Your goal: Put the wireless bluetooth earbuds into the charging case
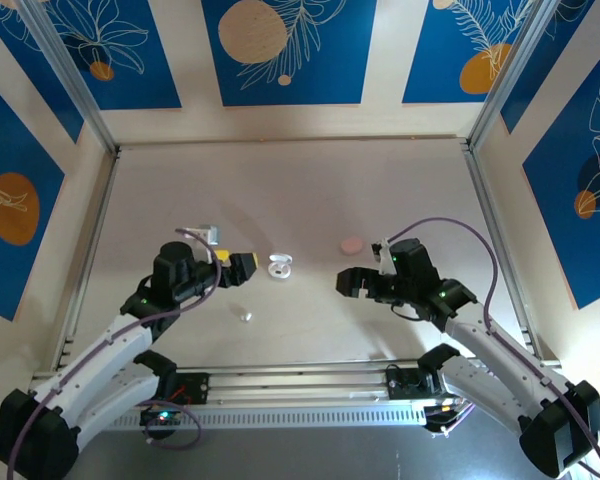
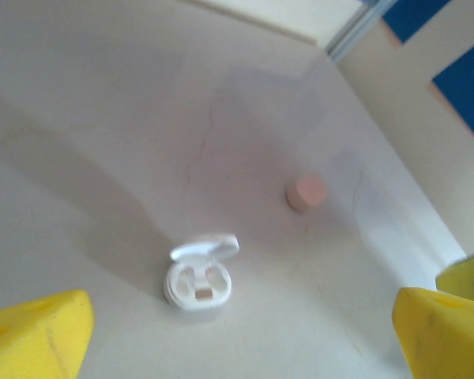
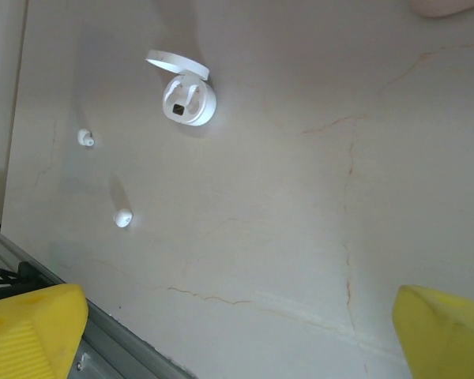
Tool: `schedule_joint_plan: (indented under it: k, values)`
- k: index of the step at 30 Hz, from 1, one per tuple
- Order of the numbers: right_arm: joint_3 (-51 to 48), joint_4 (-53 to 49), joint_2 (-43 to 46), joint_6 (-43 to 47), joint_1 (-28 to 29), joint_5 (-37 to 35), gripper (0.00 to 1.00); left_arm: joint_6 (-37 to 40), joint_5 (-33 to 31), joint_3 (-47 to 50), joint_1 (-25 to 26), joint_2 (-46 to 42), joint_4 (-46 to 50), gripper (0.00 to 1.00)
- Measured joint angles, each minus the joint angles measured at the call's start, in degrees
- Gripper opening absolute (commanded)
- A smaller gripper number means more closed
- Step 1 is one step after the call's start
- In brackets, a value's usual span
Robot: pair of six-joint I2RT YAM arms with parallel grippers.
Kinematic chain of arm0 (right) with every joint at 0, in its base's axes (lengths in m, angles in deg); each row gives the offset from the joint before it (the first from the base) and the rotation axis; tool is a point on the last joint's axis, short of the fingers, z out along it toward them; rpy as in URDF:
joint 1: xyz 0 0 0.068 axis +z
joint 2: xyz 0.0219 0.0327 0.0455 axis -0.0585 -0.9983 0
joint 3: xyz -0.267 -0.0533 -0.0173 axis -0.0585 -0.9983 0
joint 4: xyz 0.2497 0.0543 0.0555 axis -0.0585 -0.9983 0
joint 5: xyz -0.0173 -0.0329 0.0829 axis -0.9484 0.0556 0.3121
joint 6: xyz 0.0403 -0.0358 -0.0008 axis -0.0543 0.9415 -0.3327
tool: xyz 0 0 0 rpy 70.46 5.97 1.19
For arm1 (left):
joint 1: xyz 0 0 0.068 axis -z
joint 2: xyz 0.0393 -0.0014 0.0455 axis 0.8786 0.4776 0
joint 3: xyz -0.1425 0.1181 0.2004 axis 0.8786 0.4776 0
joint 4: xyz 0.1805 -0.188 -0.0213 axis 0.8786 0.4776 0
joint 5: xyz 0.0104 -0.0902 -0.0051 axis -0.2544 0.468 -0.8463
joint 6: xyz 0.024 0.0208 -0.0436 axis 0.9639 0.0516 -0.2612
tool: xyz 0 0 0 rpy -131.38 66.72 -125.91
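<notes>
Left claw (image 1: 235,262) spread wide, empty, just beside the open white pebble-shaped plastic charging case (image 2: 197,280). Right claw (image 1: 348,282) also spread, empty. Two tiny white plastic earbuds (image 3: 123,217) lie loose on the beige tabletop (image 1: 310,200) near it. Best approach: drop straight over one bud, pinch gently, don't flick it.

Edges, blur and specks, right now

The pink case (image 3: 450,6) is cut by the top edge in the right wrist view, just a sliver. The left gripper (image 2: 241,335) has its yellow fingers (image 2: 31,335) clipped at the bottom corners. The open white case (image 2: 197,283) is clear, its wells visible. Overhead, one earbud (image 1: 245,316) is a mere speck.
</notes>
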Motion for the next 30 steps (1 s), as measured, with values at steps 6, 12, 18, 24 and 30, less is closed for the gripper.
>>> schedule_joint_plan:
  k: [6,12,18,24,30]
  values:
    - [-1.75,0.28,0.48,-0.68,-2.34,0.57,0.99,-0.39,-2.58,-3.41,3.26,-0.15,13.0,0.89]
    - [-5.2,3.15,0.57,-2.97,-2.6,3.52,0.99,-0.98,-4.28,-4.59,4.0,-1.31,21.03,0.83]
    - [-7.23,7.8,-0.37,-6.1,-2.58,7.15,0.99,-1.25,-7.43,-4.61,4.02,-1.79,24.26,0.79]
    - [-9.09,14.01,-2.08,-9.68,-0.11,9.49,0.99,-1.9,-9.31,-4.52,4.02,-2.4,23.76,0.68]
    - [-8.96,17.4,-5.09,-12.74,5.62,8.02,0.99,-1.79,-9.11,-4.15,3.98,-0.39,19.5,0.6]
